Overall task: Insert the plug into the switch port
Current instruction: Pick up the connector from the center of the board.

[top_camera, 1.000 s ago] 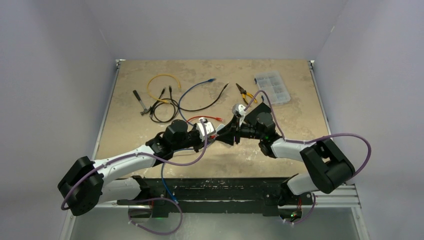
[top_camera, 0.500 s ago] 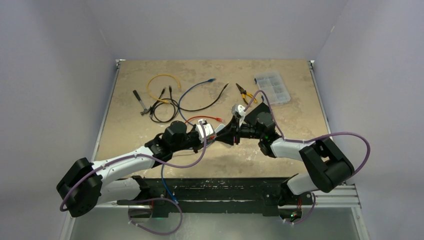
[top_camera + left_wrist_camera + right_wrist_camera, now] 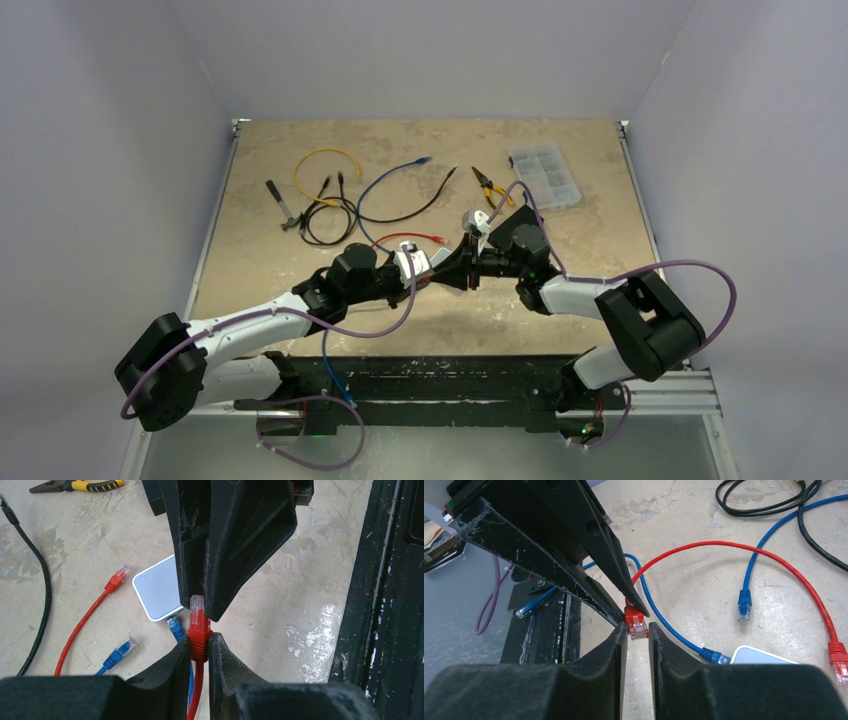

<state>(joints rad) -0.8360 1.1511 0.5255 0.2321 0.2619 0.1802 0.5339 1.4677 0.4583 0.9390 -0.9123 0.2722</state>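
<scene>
- The left gripper (image 3: 200, 642) was pinched on the red boot of the plug (image 3: 198, 625), one finger on each side. The red cable (image 3: 196, 690) ran down between the fingers.
- The plug's clear tip pointed away from the left gripper, toward the right gripper (image 3: 636, 631).
- The two grippers met tip to tip above the table (image 3: 600, 240), near its middle.
- The right gripper's fingers (image 3: 616, 645) stood a narrow way apart, one on each side of the clear tip. Only thin slits showed between pads and tip. Whether they pressed on it could not be told.
- The switch (image 3: 157, 592), a small white box, lay flat on the table below the grippers.
- The plug was in the air, apart from the switch and not in any port.
- A blue plug (image 3: 174, 626) sat against the switch's near edge. Whether it was seated in a port could not be told.
- The red cable's other end (image 3: 118, 577) lay loose on the table just beside the switch.
- A second blue plug (image 3: 120, 652) lay loose near it.
- A black cable (image 3: 44, 585) and yellow-handled pliers (image 3: 75, 485) lay farther off.
</scene>
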